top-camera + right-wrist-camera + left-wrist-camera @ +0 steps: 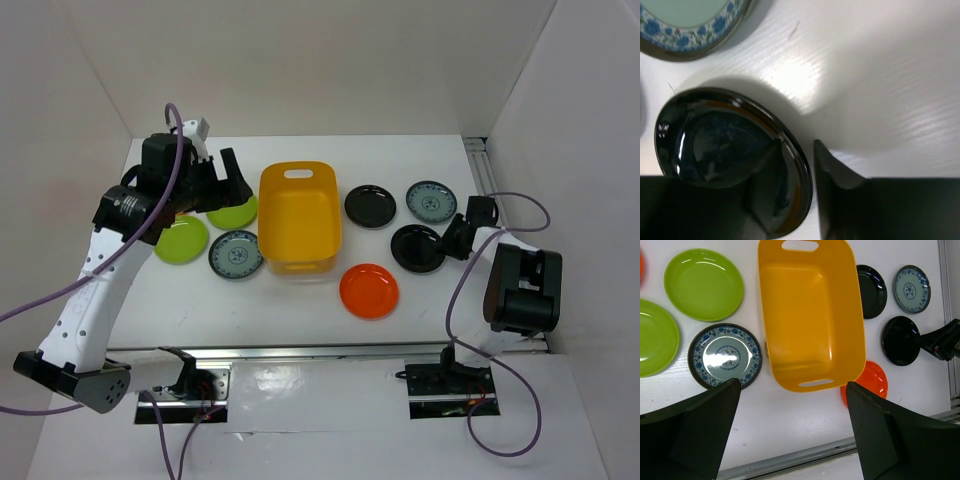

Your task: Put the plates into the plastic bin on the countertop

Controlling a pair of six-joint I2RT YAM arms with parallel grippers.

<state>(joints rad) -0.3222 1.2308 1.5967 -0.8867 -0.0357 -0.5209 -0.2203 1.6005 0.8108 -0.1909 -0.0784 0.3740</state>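
The yellow-orange plastic bin [299, 215] stands empty mid-table on the white countertop [300, 310]. To its left lie two lime green plates [181, 238] [233, 212] and a grey-blue patterned plate [236, 254]. To its right lie a black plate [370, 206], a patterned plate [431, 201], a second black plate [417, 248] and an orange plate [369, 290]. My left gripper [792, 390] is open and empty, raised above the bin's left side. My right gripper [797, 150] is closing on the right rim of the second black plate [715, 140], one finger inside, one outside. A second orange plate shows only as a sliver [641, 265].
White walls enclose the table on the left, back and right. A metal rail [330, 350] runs along the near edge, and another [480, 165] runs along the right side. Purple cables trail from both arms.
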